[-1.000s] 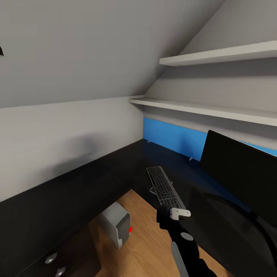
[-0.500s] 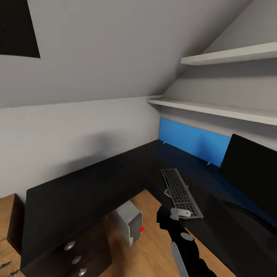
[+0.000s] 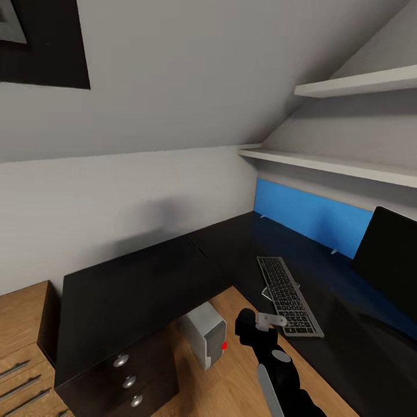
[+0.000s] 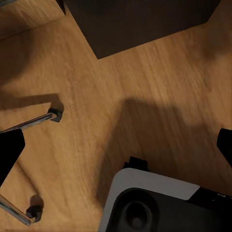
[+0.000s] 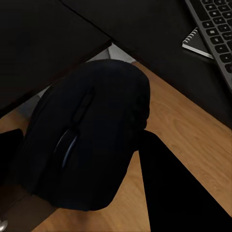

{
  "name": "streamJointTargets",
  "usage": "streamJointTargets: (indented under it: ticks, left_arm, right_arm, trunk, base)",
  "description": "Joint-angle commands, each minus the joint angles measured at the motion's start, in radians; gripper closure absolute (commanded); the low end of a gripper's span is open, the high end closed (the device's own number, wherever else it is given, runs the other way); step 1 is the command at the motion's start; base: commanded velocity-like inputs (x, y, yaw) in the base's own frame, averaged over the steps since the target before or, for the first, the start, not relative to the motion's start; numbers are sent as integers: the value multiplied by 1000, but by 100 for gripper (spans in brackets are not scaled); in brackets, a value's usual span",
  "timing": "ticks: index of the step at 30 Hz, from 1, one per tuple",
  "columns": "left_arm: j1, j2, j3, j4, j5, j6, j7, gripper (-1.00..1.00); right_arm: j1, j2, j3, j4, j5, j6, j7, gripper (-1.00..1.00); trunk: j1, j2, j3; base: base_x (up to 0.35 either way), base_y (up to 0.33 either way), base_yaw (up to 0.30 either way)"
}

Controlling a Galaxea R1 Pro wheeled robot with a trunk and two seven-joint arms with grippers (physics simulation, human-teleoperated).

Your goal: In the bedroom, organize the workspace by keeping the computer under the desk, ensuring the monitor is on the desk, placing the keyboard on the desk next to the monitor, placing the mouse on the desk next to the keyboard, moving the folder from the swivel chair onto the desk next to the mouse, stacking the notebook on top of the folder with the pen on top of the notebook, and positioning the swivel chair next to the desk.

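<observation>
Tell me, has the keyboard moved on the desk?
No. The keyboard sits the same against the desk edge and blue panel; the whole view shifted, so the camera turned.

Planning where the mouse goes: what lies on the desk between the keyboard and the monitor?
In the head view, bare glossy desk top separates the keyboard from the monitor; nothing lies there.

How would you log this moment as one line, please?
right claw: holding mouse | keyboard: on desk | computer: under desk

View swung left; wooden drawers (image 3: 23,359) revealed.
</observation>
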Motion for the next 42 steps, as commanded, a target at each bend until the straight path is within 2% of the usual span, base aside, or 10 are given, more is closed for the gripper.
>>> streamJointTargets:
  ticks: [1, 4, 17, 42]
  left_arm:
    - [-1, 0, -9, 0, 5, -2, 5, -100]
    - [-1, 0, -9, 0, 5, -3, 3, -100]
    - [-1, 0, -9, 0, 5, -2, 2, -100]
    - [-1, 0, -9, 0, 4, -1, 2, -100]
  right_arm:
    - [0, 0, 2, -2, -14, 2, -11, 100]
    - [3, 0, 2, -3, -15, 1, -12, 100]
    - [4, 0, 14, 1, -12, -2, -13, 100]
    - [4, 0, 14, 4, -11, -8, -11, 100]
  trunk:
    - [0, -1, -2]
    - [0, -1, -2]
    - [0, -1, -2]
    - [0, -1, -2]
  base:
    - [0, 0, 6]
    - [-3, -2, 11]
    - [-68, -243, 264]
    - [0, -10, 276]
